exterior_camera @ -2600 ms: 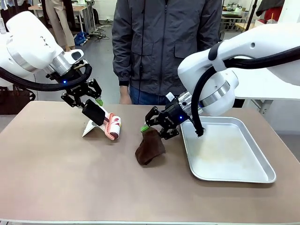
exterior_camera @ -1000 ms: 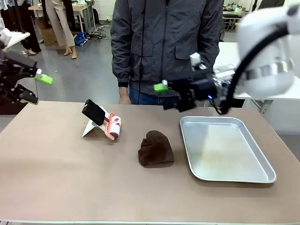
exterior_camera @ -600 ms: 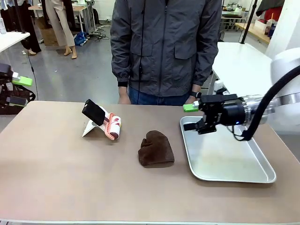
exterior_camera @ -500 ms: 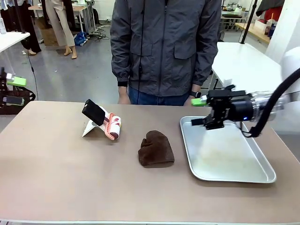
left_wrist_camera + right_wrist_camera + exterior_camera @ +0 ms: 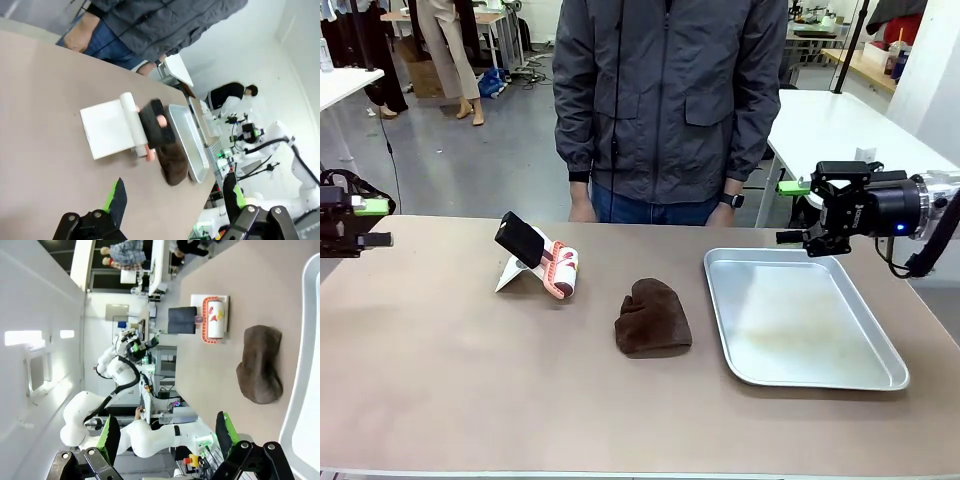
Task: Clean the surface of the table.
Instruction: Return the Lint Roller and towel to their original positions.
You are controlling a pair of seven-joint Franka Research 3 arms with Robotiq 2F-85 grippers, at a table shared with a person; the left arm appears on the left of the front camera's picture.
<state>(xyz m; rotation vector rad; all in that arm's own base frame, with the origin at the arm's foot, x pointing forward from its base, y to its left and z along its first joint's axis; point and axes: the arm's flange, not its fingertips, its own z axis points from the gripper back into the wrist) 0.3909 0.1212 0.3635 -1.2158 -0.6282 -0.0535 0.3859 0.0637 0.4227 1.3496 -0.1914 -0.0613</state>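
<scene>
Busy workshop behind, with white tables and a person (image 5: 670, 100) in a grey jacket standing right at the far edge of the tan counter (image 5: 470, 370). The counter runs across the whole front view and carries everything. Sitting on it: a brown cloth (image 5: 653, 318) bunched up near the middle, a steel tray (image 5: 805, 320) just to its right, and a lint roller (image 5: 542, 258) with a black handle, on a white sheet, to the cloth's left.

Both arms are pulled out to the sides. Left hand (image 5: 370, 223) hangs at the counter's left edge, fingers spread wide with nothing between them, which the left wrist view (image 5: 175, 197) shows clearly too. Right hand (image 5: 792, 212) is up above the tray's far right corner, also spread apart and holding nothing; same in the right wrist view (image 5: 167, 432), where the cloth (image 5: 260, 370) and roller (image 5: 212, 317) lie well beyond the fingertips.
</scene>
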